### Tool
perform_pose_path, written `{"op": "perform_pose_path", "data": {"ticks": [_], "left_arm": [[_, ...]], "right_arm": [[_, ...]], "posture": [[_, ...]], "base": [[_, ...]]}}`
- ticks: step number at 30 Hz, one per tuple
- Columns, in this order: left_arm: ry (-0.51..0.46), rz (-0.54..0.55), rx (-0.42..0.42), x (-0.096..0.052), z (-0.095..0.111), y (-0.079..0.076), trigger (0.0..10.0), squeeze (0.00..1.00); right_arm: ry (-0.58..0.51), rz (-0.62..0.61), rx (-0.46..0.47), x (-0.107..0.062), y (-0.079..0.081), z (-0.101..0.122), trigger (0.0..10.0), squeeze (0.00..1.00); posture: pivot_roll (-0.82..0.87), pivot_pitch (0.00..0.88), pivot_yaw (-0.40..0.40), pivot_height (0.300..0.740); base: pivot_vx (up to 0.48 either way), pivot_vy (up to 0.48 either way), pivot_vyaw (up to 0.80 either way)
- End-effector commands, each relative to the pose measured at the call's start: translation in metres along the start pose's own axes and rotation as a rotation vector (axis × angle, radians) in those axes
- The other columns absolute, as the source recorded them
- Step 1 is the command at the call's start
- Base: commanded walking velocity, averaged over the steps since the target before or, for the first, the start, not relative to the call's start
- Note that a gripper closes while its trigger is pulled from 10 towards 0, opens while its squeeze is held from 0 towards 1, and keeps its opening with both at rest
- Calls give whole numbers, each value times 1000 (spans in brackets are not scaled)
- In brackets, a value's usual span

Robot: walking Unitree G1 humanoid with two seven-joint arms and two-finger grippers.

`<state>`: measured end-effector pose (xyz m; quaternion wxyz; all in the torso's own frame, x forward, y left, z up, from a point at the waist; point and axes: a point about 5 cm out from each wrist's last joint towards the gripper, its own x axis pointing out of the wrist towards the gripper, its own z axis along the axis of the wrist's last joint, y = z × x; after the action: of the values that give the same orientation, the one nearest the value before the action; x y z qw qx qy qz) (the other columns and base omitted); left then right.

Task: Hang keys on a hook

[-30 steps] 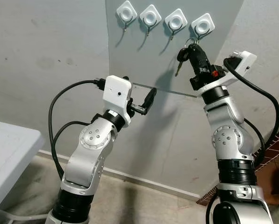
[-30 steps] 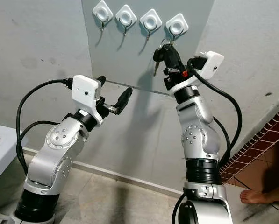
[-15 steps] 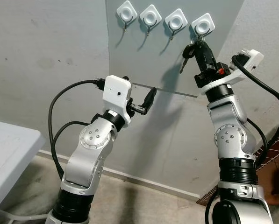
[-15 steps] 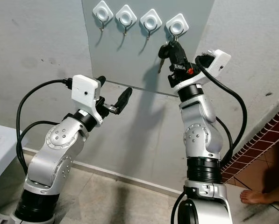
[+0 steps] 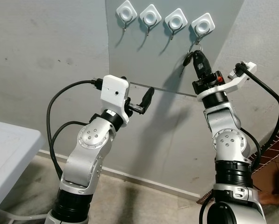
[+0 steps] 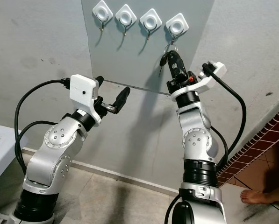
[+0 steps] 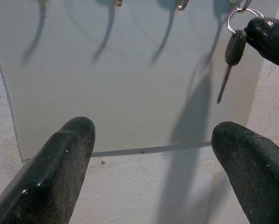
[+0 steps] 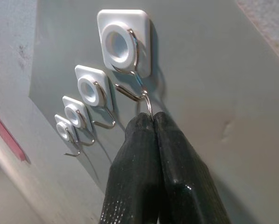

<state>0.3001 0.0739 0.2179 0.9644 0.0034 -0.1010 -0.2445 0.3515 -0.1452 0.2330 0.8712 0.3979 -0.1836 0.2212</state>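
Observation:
Four white square hooks line the top of a grey wall panel [image 5: 148,56]. Just under the rightmost hook [image 5: 203,24], my right gripper [image 5: 196,57] is raised and shut on the keys' metal ring [image 8: 148,103]. In the right wrist view the ring loops over that hook's wire [image 8: 130,91]. A black-headed key [image 5: 188,60] dangles beside the fingers, also seen as the key [image 7: 234,47] in the left wrist view. My left gripper [image 5: 147,99] is held out lower and to the left, open and holding nothing, its fingers [image 7: 74,140] wide apart facing the panel.
The panel's lower edge [image 5: 167,90] sticks out slightly from the rough grey wall. A white table [image 5: 8,144] stands at the far left. Brick tiling [image 6: 265,135] and a person's bare foot [image 6: 257,196] are at the lower right.
My right gripper shifted slightly right and up at the rightmost hook, then dropped a little; the ring now sits over the hook's wire. The left arm barely shifted.

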Motion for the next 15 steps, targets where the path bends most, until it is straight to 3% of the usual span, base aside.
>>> {"op": "perform_pose_path", "data": {"ticks": [1,2,3,4,11,15], "left_arm": [[-13,0,-5,0,4,-1,10000,0],[-15,7,-6,0,5,0,10000,0],[-16,12,-11,0,5,1,10000,0],[-17,18,-24,0,5,2,10000,0],[5,63,-63,-2,-1,6,10000,0],[13,103,-108,-3,-5,11,10000,0]], "right_arm": [[37,-36,7,-7,-7,-8,10000,0],[43,-26,6,-9,-7,-11,10000,627],[48,-26,2,-10,-7,-11,10000,627],[48,-24,-1,-11,-7,-12,10000,1000],[66,-11,-105,-16,-7,-14,10000,1000],[77,-23,-234,-22,-10,-17,10000,1000]], "posture": [[49,50,-41,740],[49,50,-41,740],[49,50,-41,740],[46,51,-38,740],[44,61,-39,740],[41,58,-37,740]], "base": [[0,0,0],[0,0,0],[0,0,0],[0,0,0],[0,0,0],[0,0,0]]}}
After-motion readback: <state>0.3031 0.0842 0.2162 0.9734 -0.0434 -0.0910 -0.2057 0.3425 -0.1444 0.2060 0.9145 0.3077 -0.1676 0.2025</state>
